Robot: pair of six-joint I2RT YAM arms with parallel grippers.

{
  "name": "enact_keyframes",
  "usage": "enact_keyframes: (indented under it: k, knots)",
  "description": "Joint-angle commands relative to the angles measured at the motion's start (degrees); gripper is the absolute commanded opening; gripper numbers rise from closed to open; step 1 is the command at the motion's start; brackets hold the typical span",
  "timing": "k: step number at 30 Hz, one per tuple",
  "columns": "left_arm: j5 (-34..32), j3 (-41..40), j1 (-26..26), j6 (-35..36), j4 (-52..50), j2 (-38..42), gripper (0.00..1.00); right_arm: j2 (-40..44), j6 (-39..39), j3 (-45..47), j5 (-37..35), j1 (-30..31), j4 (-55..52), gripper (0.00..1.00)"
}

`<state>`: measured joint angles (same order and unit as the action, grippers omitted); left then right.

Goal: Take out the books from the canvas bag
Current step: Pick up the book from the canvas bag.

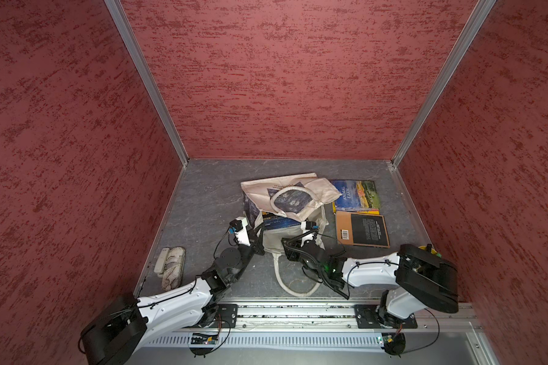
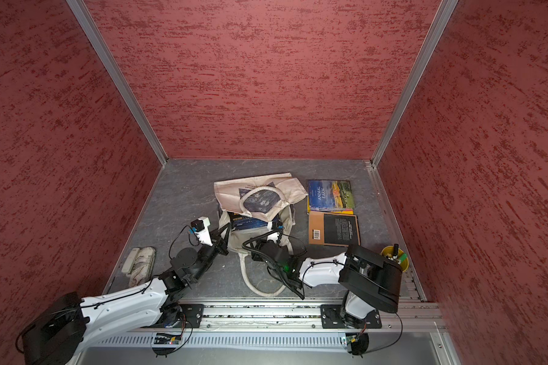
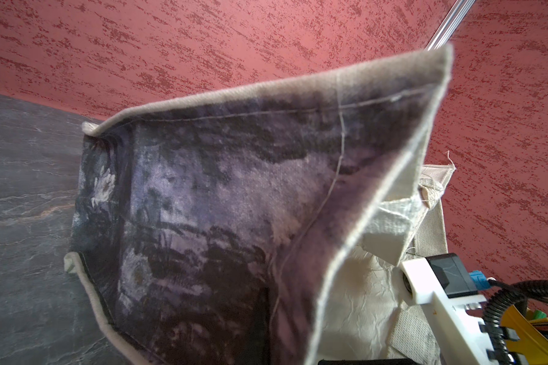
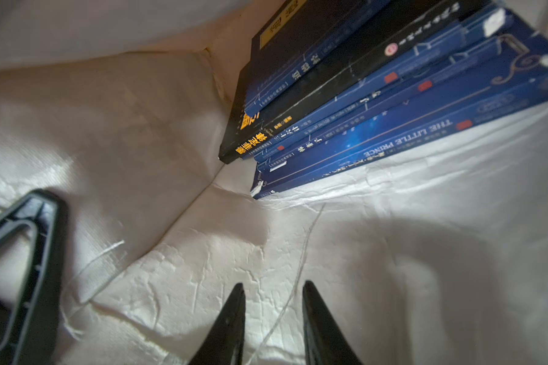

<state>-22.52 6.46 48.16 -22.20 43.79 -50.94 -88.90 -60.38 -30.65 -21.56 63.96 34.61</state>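
Observation:
The cream canvas bag [image 1: 285, 189] with its dark painting print lies mid-table, mouth toward the arms. My left gripper [image 1: 260, 235] is shut on the bag's mouth edge and holds the cloth [image 3: 234, 205] up; that cloth hides its jaws in the left wrist view. My right gripper [image 4: 272, 284] is inside the bag, open by a narrow gap over the bare white lining, a short way from a stack of dark navy books [image 4: 393, 104]. These books [image 1: 280, 221] show in the mouth in both top views. Two books lie outside, right of the bag: a landscape-cover one [image 1: 356, 194] and an orange-brown and black one [image 1: 363, 229].
A yellow book edge [image 1: 356, 210] shows under the landscape-cover book. One bag handle [image 1: 295, 281] loops on the table toward the front rail. A yellow bucket [image 2: 394, 257] stands by the right arm's elbow. A white bundle [image 1: 173, 267] lies front left. Red walls enclose three sides.

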Motion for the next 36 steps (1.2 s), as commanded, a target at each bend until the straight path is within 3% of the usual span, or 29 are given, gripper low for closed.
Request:
enact_keyframes:
  k: [1, 8, 16, 27, 36]
  knots:
    - [1.7, 0.3, -0.1, -0.2, 5.6, 2.2, 0.00, 1.9, -5.1, 3.1, -3.4, 0.3, 2.0, 0.33]
    - [1.6, 0.1, -0.1, -0.3, 5.5, 2.6, 0.00, -0.7, -5.4, 6.1, 0.5, 0.4, 9.7, 0.35]
    - [2.7, -0.1, -0.2, -0.7, 5.9, 1.2, 0.00, -4.2, 2.6, -3.8, -0.9, -0.5, 3.9, 0.38]
    - [4.2, 0.1, -0.1, -0.4, 6.5, -1.3, 0.00, -8.0, 5.5, -12.6, 6.1, -7.6, 1.2, 0.39]
    - [3.9, 0.1, 0.0, -0.1, 6.1, -1.5, 0.00, -12.5, -0.7, -19.8, 10.4, -14.0, -2.4, 0.44]
